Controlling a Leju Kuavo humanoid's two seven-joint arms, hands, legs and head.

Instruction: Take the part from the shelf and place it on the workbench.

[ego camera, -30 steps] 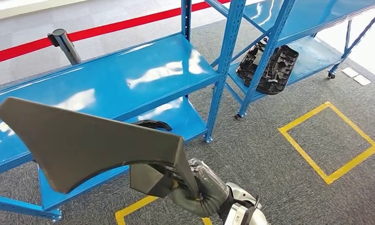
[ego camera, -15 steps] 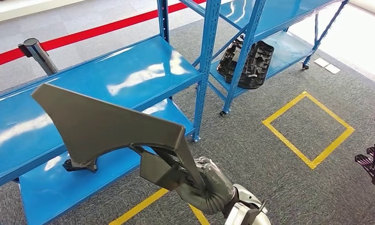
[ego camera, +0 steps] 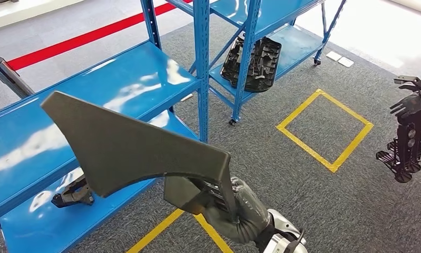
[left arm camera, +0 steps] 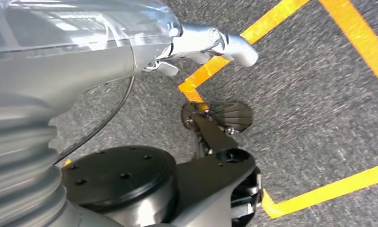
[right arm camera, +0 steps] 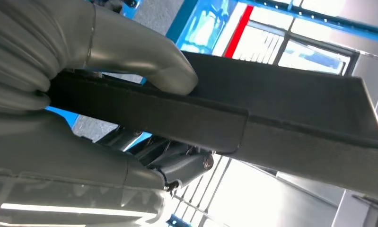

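A large dark grey panel part (ego camera: 129, 142), flat and flared at one end, is held up in front of me over the blue shelf (ego camera: 118, 84). My right hand (ego camera: 234, 208) grips its narrow end from below. In the right wrist view the thick grey thumb (right arm camera: 144, 56) presses on the part's edge (right arm camera: 281, 109), with the fingers wrapped underneath. In the left wrist view my left arm hangs over the carpet, and a silver tip of the left hand (left arm camera: 215, 42) pokes out past the arm cover; I cannot see how its fingers lie.
Black moulded parts (ego camera: 253, 63) lean on a second blue shelf at the back. A small black part (ego camera: 71, 192) lies on the lower shelf board. A yellow tape square (ego camera: 324, 124) marks the carpet. A dark jointed object (ego camera: 408, 132) stands at the right edge.
The whole view has swung to the right, so shelves and the tape square slid left. The dark jointed object came into view. My right hand still holds the part.
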